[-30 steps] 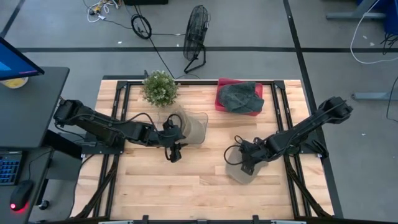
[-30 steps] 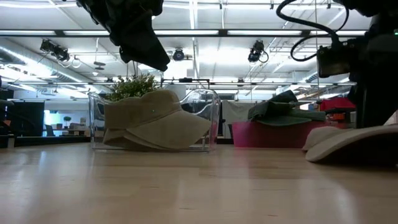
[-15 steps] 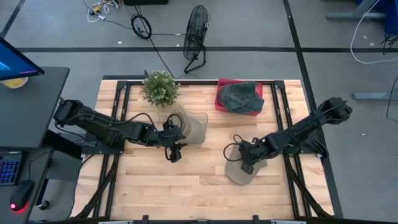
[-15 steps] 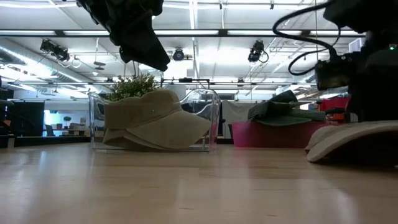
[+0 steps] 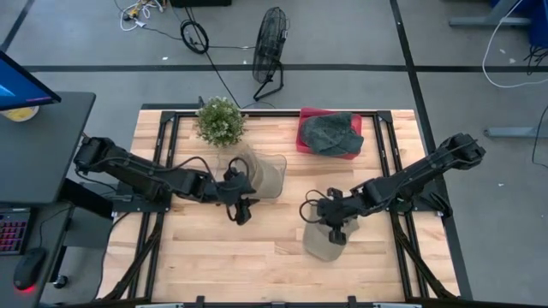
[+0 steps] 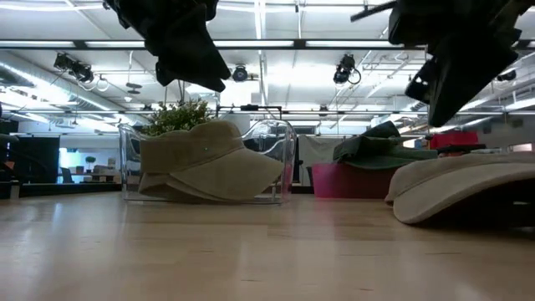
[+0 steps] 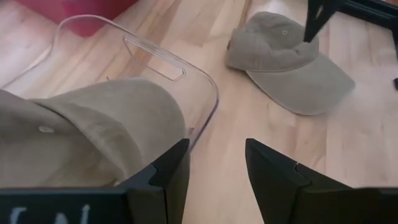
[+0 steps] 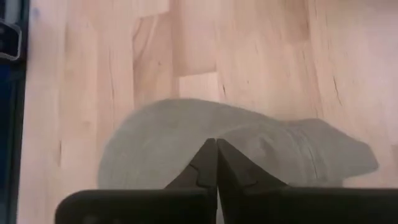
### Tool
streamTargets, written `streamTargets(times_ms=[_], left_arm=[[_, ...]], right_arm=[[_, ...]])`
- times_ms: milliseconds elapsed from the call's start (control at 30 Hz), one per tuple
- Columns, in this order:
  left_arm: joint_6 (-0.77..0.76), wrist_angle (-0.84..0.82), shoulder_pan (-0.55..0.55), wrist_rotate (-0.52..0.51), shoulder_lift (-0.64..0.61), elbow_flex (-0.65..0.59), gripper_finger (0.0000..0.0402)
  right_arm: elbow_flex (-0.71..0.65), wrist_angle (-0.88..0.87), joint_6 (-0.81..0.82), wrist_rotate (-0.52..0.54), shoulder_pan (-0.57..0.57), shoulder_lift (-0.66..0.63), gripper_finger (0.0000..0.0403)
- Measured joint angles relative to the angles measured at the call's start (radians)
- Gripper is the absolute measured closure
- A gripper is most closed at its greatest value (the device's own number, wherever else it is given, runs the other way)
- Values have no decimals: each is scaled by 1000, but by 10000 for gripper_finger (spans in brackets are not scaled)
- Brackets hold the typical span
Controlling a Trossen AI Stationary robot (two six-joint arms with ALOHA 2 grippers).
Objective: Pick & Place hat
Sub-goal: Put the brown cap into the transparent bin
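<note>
Wooden table holds a clear bin with tan caps inside and a red bin with a dark cap at the far edge. The tan hat, soft cotton with a curved brim, lies flat on the wood right of centre. Right gripper sits just over it, fingers pressed together, pinching nothing visible; left gripper hovers spread beside the clear bin.

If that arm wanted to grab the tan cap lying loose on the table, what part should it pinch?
Probably the brim of the tan cap, coming down from above. The cap lies flat on the table with its brim sticking out thin and stiff, while the crown is soft and rounded. The right gripper is over it now, fingers closed.
</note>
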Motion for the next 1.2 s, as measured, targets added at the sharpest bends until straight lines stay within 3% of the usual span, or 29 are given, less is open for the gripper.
streamTargets(times_ms=[133,267,533,667,900,1200], left_arm=[[-27,0,-16,0,0,0,241],[-28,0,-31,0,0,0,241],[-53,0,-57,0,0,0,241],[-53,0,-61,0,0,0,241],[-52,0,-59,0,0,0,241],[-51,0,-59,-1,0,0,241]], right_arm=[[0,-41,50,-12,-16,0,373],[0,-45,88,-18,-29,0,316],[-68,47,336,43,-39,0,189],[-116,89,422,69,-40,0,150],[-189,172,491,115,-44,0,137],[-232,295,533,99,-44,1,170]])
